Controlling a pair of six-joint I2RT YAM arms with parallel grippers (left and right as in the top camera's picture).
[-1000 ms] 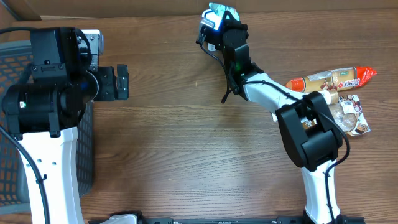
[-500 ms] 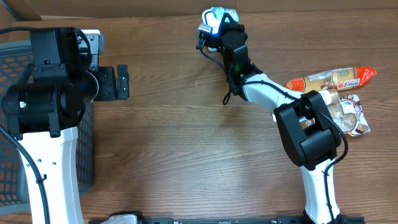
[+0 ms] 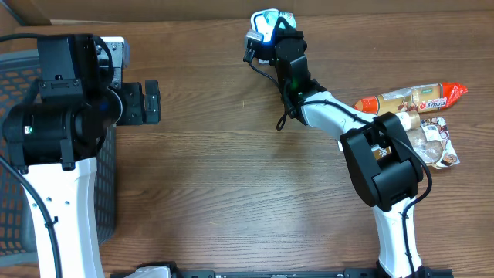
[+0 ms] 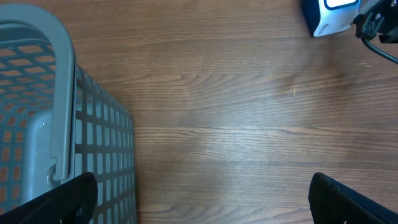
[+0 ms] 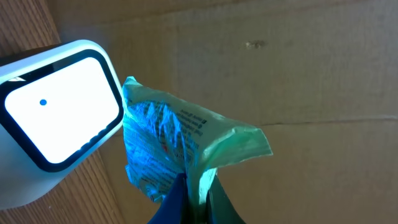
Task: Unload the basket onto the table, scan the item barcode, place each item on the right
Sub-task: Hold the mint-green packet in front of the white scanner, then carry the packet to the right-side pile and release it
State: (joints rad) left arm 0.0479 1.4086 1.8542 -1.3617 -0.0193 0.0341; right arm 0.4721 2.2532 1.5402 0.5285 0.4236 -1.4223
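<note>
Nearest the arm bases, the wooden bench is bare boards. At its left edge stands a grey lattice basket, and the left arm rises over the basket's inner side. The left fingers are spread wide with nothing between them. They point across the bench toward its middle and hang above the boards just past the basket's rim. On the right side, farther back, lie three snack packs. One is a pale crinkled bag close beside the right arm's elbow. Another is a long orange-ended roll pack just behind it, and these two packs touch or nearly touch. From there the right arm stretches away to the far edge of the bench. The right fingers are clenched on the lower edge of a thin green packet, holding it up off the boards. The packet sits just beside the bright window of a white scanner. Its crumpled side toward the scanner is lit blue and carries small print too fine to read. Whether a barcode faces the window cannot be told. A brown cardboard wall stands behind the packet and the scanner.
</note>
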